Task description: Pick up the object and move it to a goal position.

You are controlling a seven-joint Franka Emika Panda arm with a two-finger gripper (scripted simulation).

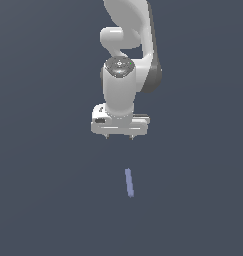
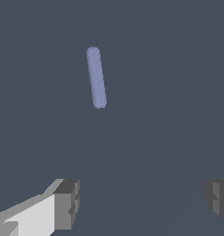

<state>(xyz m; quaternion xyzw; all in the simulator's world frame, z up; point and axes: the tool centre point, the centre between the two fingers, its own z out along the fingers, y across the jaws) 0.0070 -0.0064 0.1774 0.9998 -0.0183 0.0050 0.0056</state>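
While the small, thin, matte periwinkle-blue rod (image 1: 129,182) lies flat on the plain dark grey-blue surface (image 1: 43,200), the white two-fingered gripper (image 1: 120,135) of the white Panda arm (image 1: 128,55) hangs above and apart from it, holding nothing. No edge or corner of the surface shows in either view, so the rod can only be placed as near the middle of the visible ground, nearer the exterior view's lower edge than the gripper.

The wrist view shows the two grey fingertips (image 2: 67,203) spread wide with empty space between them, and the rod (image 2: 96,77) out ahead, not between them. That wide spread probably suits a descent over so narrow a piece. Its long axis looks roughly crosswise to the closing line, which favours a pinch across its width. No goal marker is visible.
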